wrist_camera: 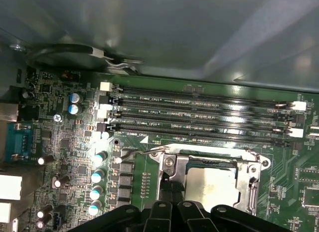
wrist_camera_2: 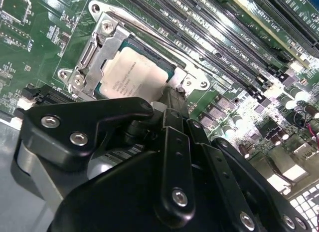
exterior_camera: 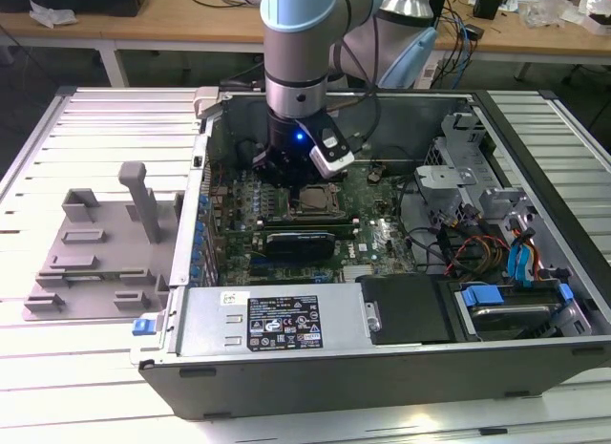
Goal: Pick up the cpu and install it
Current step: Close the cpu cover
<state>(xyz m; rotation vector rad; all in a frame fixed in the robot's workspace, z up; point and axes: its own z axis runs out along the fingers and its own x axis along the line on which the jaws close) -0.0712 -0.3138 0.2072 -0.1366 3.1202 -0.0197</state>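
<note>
An open desktop computer case lies on a pale slatted table, with a green motherboard on its floor. A robot arm reaches down into the far part of the case. Its black gripper hangs just over the processor socket. In both wrist views the cpu, a flat silver square, lies seated inside the metal socket frame. The gripper is closed with its two dark fingers pressed together. They hold nothing, and their tips are at one edge of the chip. Long black memory slots run beside the socket. A grey plastic fixture stands on the table at the exterior view's left, right beside the case
</note>
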